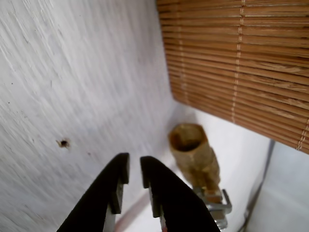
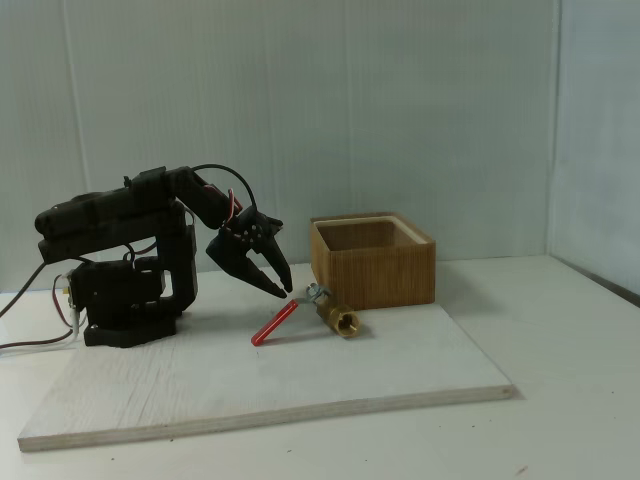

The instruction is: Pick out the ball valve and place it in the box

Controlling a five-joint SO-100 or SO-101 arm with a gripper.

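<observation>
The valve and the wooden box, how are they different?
The valve is small; the box is far bigger. The valve is shiny brass-coloured metal with a red handle; the box is plain light brown wood. The valve lies on its side on the white board; the box stands upright, open at the top. Both rest near each other, untouched.

A flat white-painted board (image 2: 300,385) with visible grain lies on a white tabletop (image 2: 570,380) before a pale wall (image 2: 400,100), red and black cables (image 2: 30,310) trail at left, and a small dark hole (image 1: 63,143) marks the board.
</observation>
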